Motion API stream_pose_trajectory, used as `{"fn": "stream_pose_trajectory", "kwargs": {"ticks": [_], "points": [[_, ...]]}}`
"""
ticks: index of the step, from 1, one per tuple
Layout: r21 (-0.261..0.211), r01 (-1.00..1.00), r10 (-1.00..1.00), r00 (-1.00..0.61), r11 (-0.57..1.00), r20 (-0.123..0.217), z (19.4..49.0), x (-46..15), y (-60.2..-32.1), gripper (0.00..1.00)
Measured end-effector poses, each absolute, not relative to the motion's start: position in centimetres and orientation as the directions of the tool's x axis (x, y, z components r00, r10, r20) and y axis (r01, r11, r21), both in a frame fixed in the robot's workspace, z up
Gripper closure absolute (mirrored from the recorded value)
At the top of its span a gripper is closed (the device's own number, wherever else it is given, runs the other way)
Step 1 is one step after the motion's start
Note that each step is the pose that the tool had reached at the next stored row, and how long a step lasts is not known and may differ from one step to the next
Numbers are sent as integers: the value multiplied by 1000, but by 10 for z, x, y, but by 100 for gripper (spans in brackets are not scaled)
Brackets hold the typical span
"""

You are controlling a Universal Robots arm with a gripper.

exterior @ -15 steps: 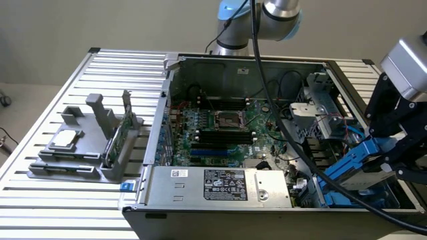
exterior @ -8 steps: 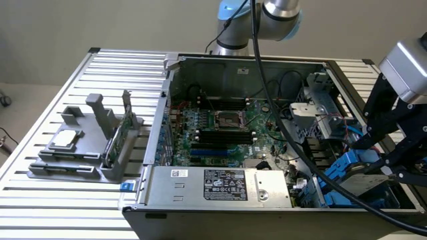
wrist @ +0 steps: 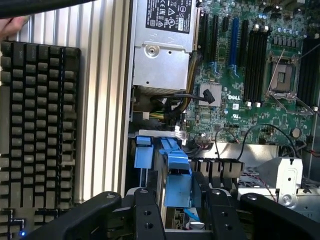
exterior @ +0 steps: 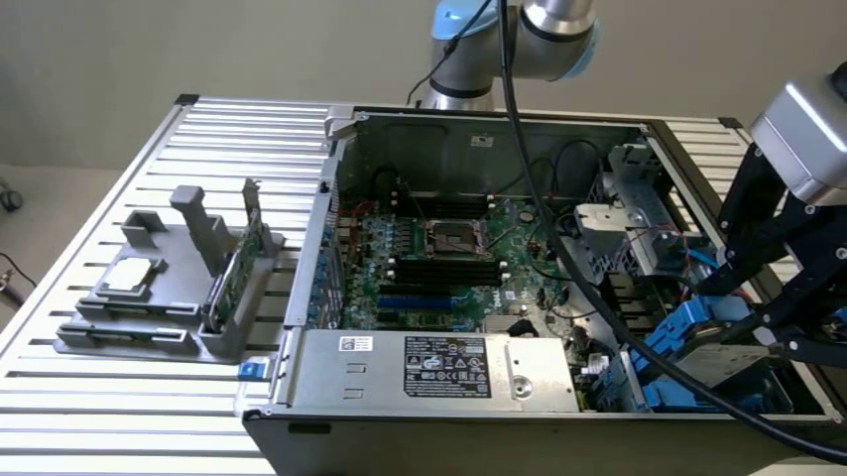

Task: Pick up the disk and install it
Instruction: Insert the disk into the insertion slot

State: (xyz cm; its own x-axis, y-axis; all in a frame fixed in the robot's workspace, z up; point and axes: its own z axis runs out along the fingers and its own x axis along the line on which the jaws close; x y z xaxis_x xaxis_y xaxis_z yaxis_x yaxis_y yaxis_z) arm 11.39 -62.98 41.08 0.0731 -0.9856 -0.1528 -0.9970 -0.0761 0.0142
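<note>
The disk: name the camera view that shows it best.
The exterior view: the disk shows its silver-grey face and blue rails, low in a corner of the computer case at the exterior view's right, though a black cable partly crosses it. The wrist view gives it edge-on, mostly one rail, at the gripper.

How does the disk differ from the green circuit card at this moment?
Place: the disk sits inside the computer case, at the exterior view's right, by the gripper; the green circuit card stands on edge outside the case, in a grey holder on the table. Colour: the disk shows blue rails; the card is green. Both are flat computer parts.
</note>
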Motion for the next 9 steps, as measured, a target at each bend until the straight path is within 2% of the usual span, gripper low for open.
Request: {"fn": "stream_pose_trajectory", "kwargs": {"ticks": [4, 9], "points": [[14, -996, -985, 83, -86, -153, 425, 114, -630, 59], [14, -995, -984, 91, -94, -153, 427, 114, -630, 59]]}}
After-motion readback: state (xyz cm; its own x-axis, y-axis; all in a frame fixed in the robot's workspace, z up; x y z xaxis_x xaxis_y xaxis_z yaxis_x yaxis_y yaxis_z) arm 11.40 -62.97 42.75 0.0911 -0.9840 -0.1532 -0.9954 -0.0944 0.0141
